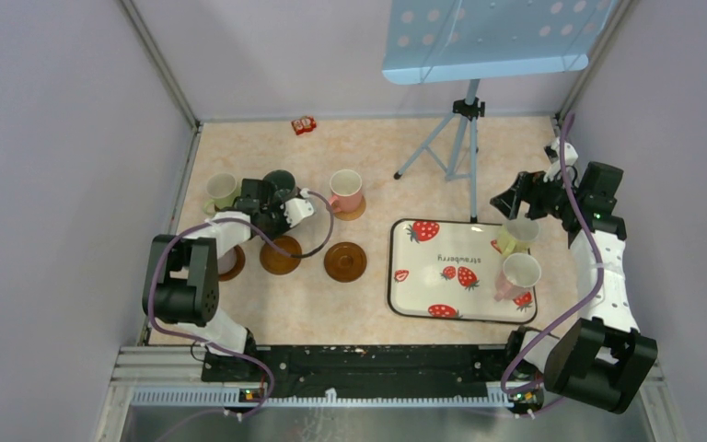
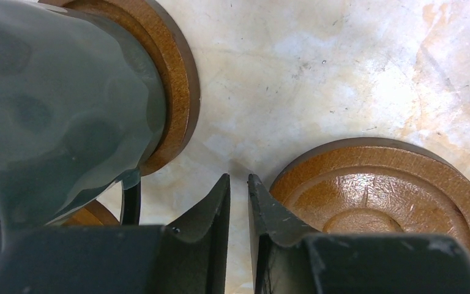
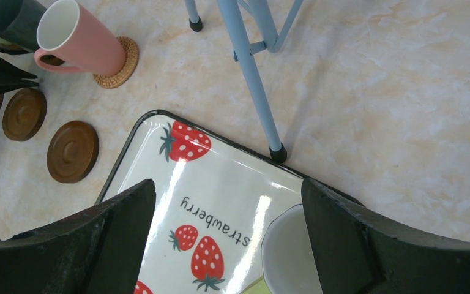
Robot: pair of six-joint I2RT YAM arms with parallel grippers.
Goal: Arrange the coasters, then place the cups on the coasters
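Marbled bench (image 1: 377,152); left end effector (image 2: 238,190) clenched on nothing, just beside dark green cup (image 2: 55,110) standing on coaster (image 2: 177,79); right end effector (image 3: 227,187) spread wide, empty, above strawberry tray (image 1: 423,276).

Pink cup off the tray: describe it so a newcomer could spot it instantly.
Find the white strawberry-print tray, right of centre from above. Just beyond its far left corner stands the pink cup, upright on a tan woven coaster. The dark green cup to its left is darker, and the light pink cup sits on the tray.
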